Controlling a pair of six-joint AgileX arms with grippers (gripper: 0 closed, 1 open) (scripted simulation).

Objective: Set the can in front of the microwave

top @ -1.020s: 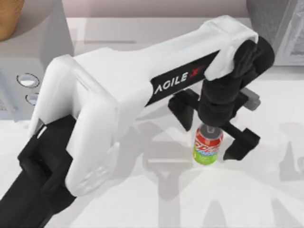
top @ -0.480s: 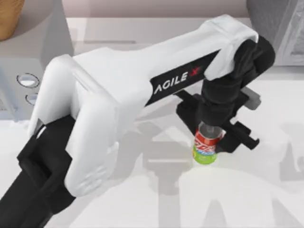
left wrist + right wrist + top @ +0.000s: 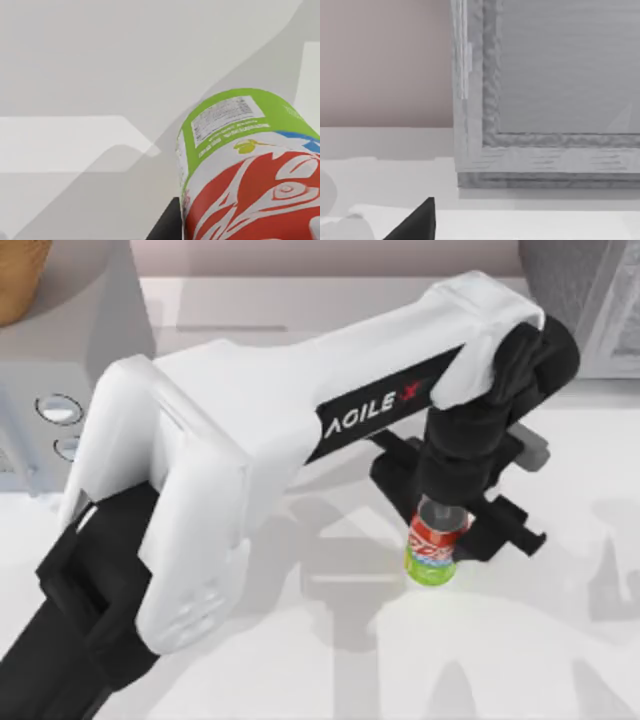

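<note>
Your tabletop (image 3: 560, 660) is white, with arm shadows across it. Left arm (image 3: 260, 450) takes up most of the top view, running from 7 o'clock up toward 2 o'clock, then dropping down at the wrist. Microwave (image 3: 60, 360) sits at 10 o'clock on the left edge, light grey, two round dials (image 3: 58, 408) on its front. A darker speckled grey box (image 3: 590, 300) stands at 1 o'clock in the far right corner; the right wrist view looks at it up close, with one dark fingertip low in that picture. A tan object (image 3: 20, 275) sits on top of the microwave at 11 o'clock.

Left gripper (image 3: 447, 530) is just right of centre, at about 4 o'clock, pointing down, fingers clamped on the can (image 3: 433, 548) from both sides near its top. Can is upright, well apart from the microwave. Its lime base shows close up in the left wrist view. Right gripper: can't tell its fingers' state.
</note>
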